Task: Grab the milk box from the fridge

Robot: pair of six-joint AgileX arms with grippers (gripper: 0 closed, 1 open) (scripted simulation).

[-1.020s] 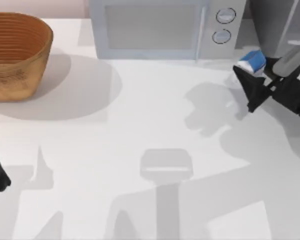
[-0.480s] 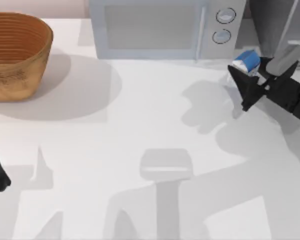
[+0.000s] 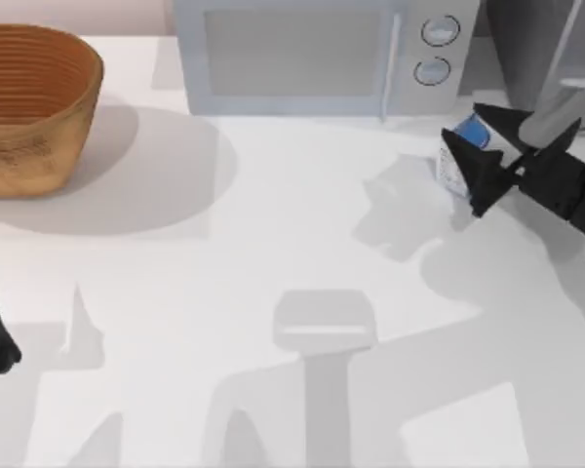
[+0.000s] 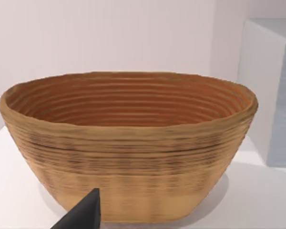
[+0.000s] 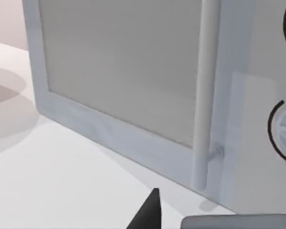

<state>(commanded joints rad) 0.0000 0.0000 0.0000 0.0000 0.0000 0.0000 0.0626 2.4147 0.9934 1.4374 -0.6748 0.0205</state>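
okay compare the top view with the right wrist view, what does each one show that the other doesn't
Top view alone: the right gripper open at the milk box in front of the fridge at the table's far right, the wicker basket at the far left, and the left arm parked at the left edge.

Right wrist view alone: a close look at the microwave's vertical door handle and one dark fingertip.

Both: the microwave with its pale door and round knobs, standing on the white table.

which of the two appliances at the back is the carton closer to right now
The light-grey microwave with two round knobs. The milk box, released by the right gripper, sits just before its knob end; the dark fridge stands farther right.
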